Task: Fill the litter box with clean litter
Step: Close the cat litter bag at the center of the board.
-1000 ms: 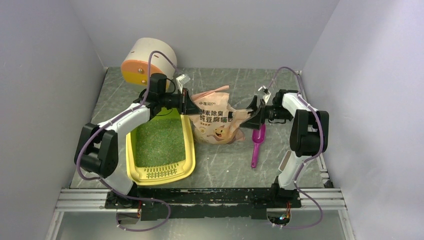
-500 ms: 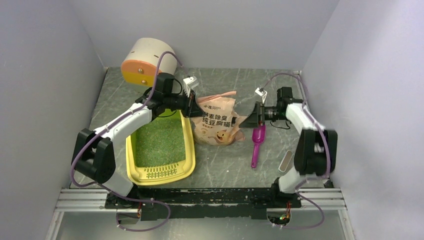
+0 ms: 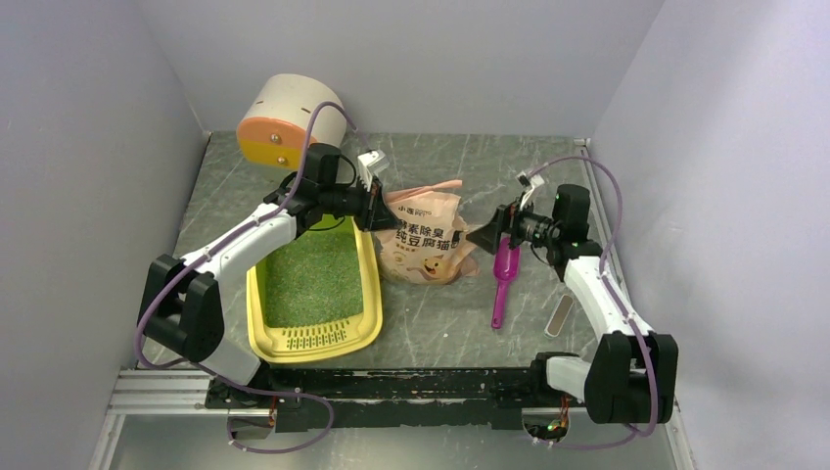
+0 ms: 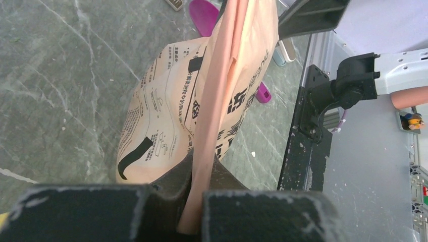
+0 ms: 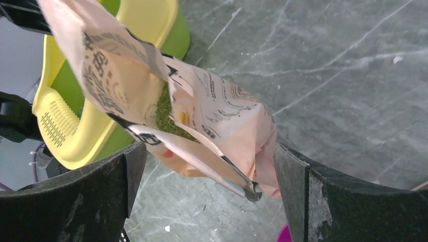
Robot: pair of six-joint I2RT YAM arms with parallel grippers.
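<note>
Since a second ago, the right arm has swung round, and the right gripper (image 3: 486, 236) is about to grasp the pink-beige printed bag (image 3: 428, 240). Its jaws are spread wide, with the bag's corner loose between them. The left gripper (image 3: 377, 209) pinches the bag's top edge, probably to keep it upright. Fine green granular litter (image 3: 313, 279) covers the floor of the yellow rectangular plastic litter box (image 3: 368, 304), just left of the bag, so filling looks largely done. A magenta plastic scoop (image 3: 503, 279) lies unused to the right.
</note>
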